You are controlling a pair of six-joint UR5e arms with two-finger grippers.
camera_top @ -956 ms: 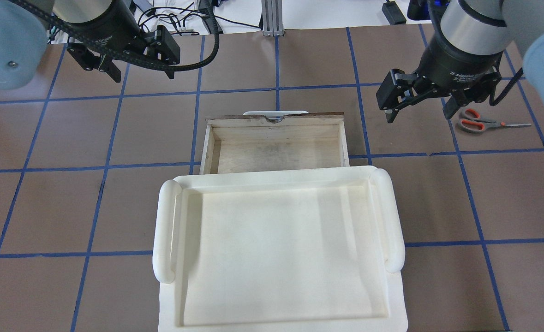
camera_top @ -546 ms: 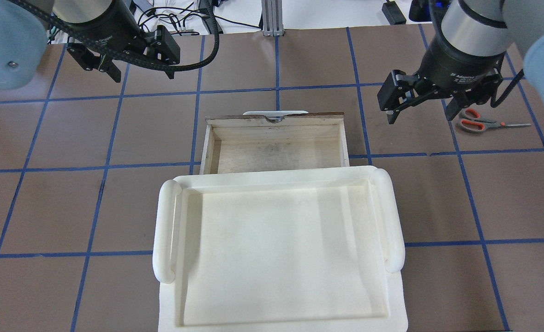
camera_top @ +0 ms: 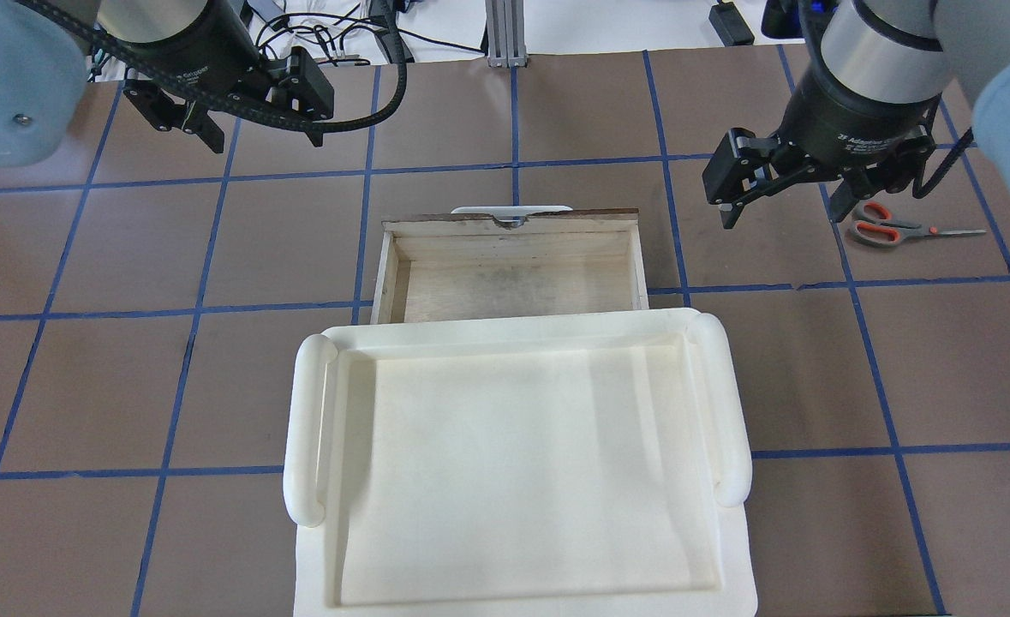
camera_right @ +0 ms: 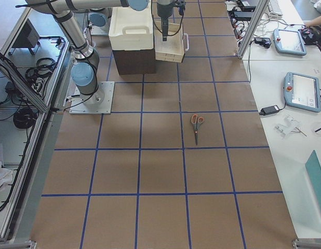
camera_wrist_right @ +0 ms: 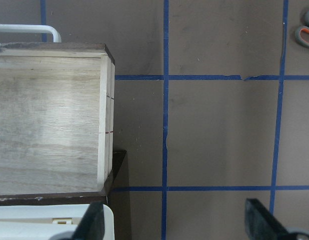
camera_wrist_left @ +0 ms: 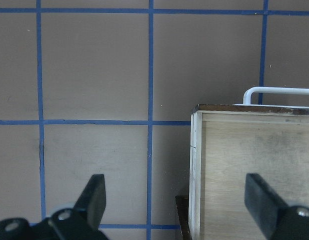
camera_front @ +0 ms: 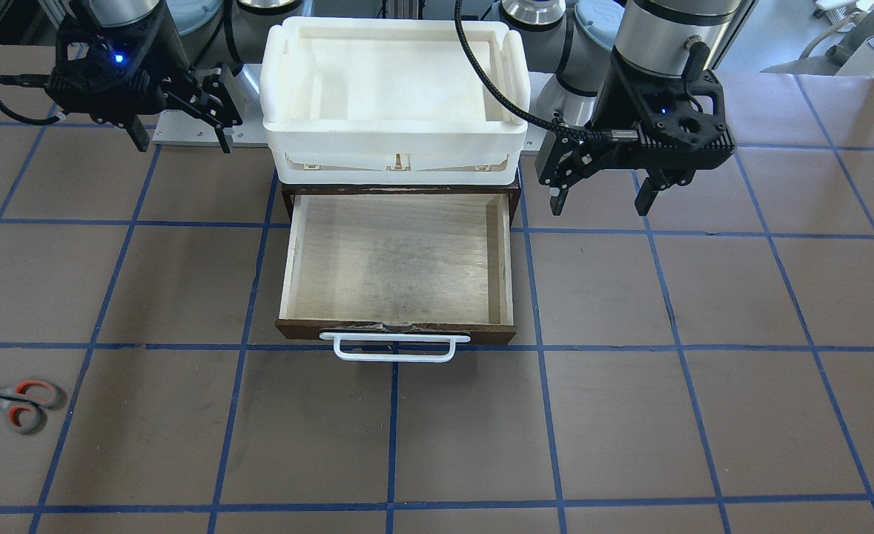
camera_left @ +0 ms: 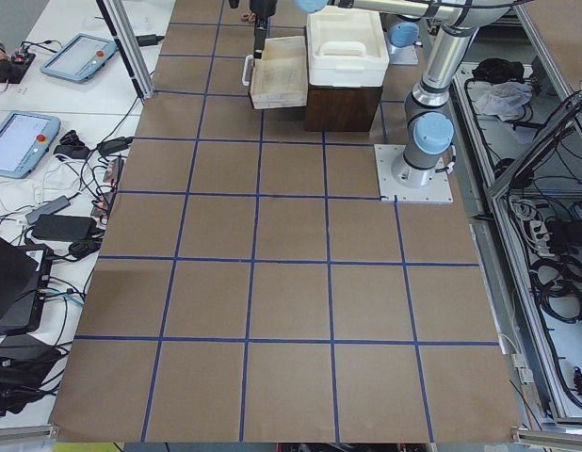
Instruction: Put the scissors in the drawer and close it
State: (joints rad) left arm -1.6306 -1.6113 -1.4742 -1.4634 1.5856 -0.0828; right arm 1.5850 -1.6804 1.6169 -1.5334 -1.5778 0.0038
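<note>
1. We saw the right gripper [camera_top: 783,207] hanging above the table with its jaws spread wide. Nothing was between them and they touched nothing.
2. The scissors [camera_top: 890,227] lay flat on the table below, out past that gripper's outer finger and ahead of it. Only parts of both grey-and-orange loops showed at the corner of the right wrist view. The blades pointed away from the jaws.
3. The drawer [camera_front: 507,259] stood pulled open, with bare plywood inside. From the right jaws it lay off to the inner side, its side wall roughly in line with the inner finger.
4. The left gripper [camera_top: 258,120] also hung in the air with its jaws wide apart, holding and touching nothing.
5. Beneath the left jaws, the drawer's near corner sat within the gap, closer to the inner finger. Its white handle [camera_front: 394,348] lay ahead of that finger.
6. A white tray [camera_top: 303,428] rested on the cabinet behind both pairs of jaws.
</note>
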